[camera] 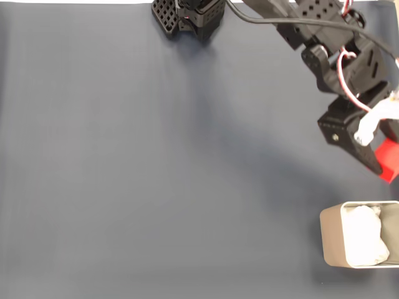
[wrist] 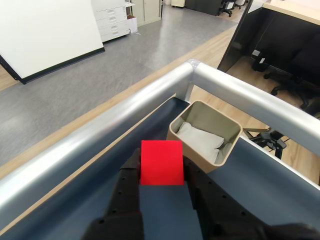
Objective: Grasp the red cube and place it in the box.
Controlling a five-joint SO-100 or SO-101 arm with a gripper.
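Claw (wrist: pixel 161 167) is pinching the red cube (wrist: pixel 161 163) between its 2 fingers, 1 on each side face. Cube looks light, rigid, matte: flat-face grip should hold, little slip risk. Beige box (wrist: pixel 206 135) with white lining sits just ahead of the claw in the wrist view, apart from the cube. Arm is stretched out to the right edge of the fixed view, claw (camera: pixel 381 159) above the blue bench (camera: pixel 156 174), short of the box.

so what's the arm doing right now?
The pincer is shut on the red cube, holding it above the dark blue mat. The beige box with its white lining sits just ahead at the table's corner. The cube isn't over the box yet.
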